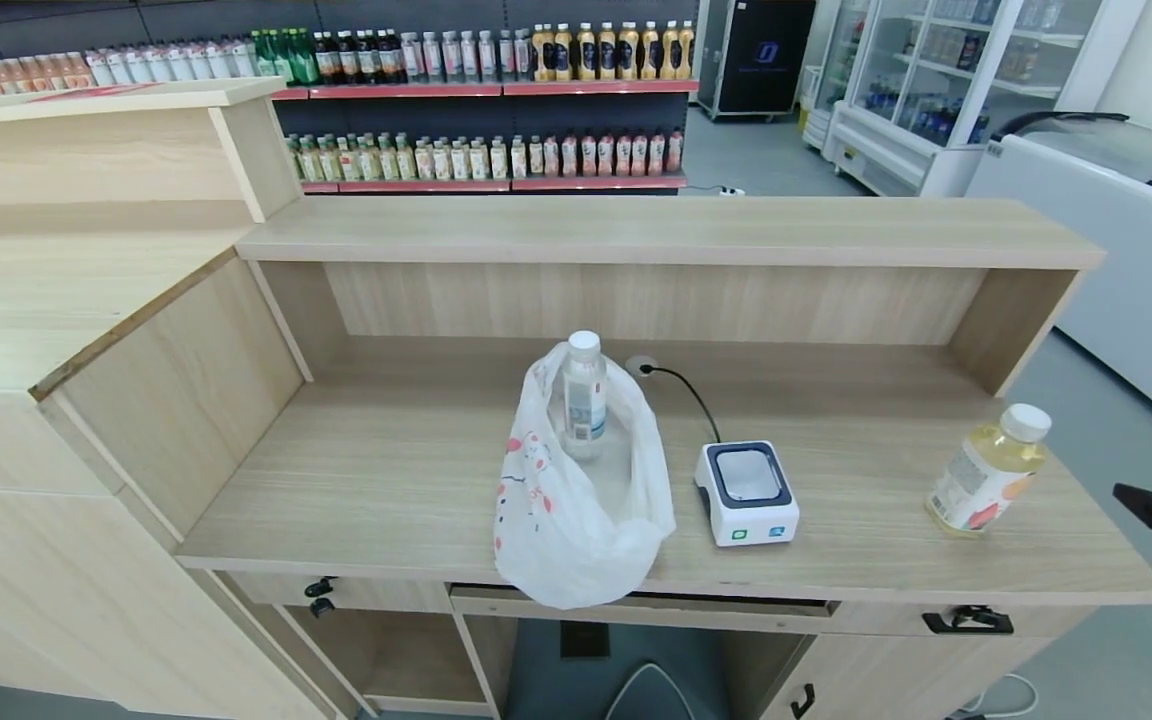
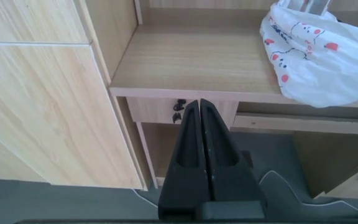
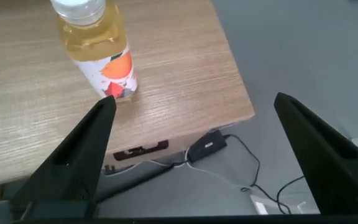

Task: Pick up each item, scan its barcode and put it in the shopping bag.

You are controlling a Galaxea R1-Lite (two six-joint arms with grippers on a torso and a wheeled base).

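Observation:
A white plastic shopping bag (image 1: pixel 576 500) with red and dark prints stands open at the counter's front middle, and a clear bottle (image 1: pixel 584 395) with a white cap stands upright inside it. To its right sits the white barcode scanner (image 1: pixel 746 490) with a dark frame. A yellow-drink bottle (image 1: pixel 988 470) (image 3: pixel 95 50) with a white cap stands near the counter's right end. My right gripper (image 3: pixel 194 106) is open, low beside the counter's right front corner, short of that bottle. My left gripper (image 2: pixel 199 107) is shut, empty, below the counter's front edge left of the bag (image 2: pixel 316 53).
The wooden counter (image 1: pixel 416 470) has a raised back shelf and a tall side panel on the left. The scanner's black cable (image 1: pixel 681 385) runs to a hole at the back. Drawers with black handles (image 1: pixel 966 620) lie under the front edge. Cables (image 3: pixel 229 168) trail on the floor.

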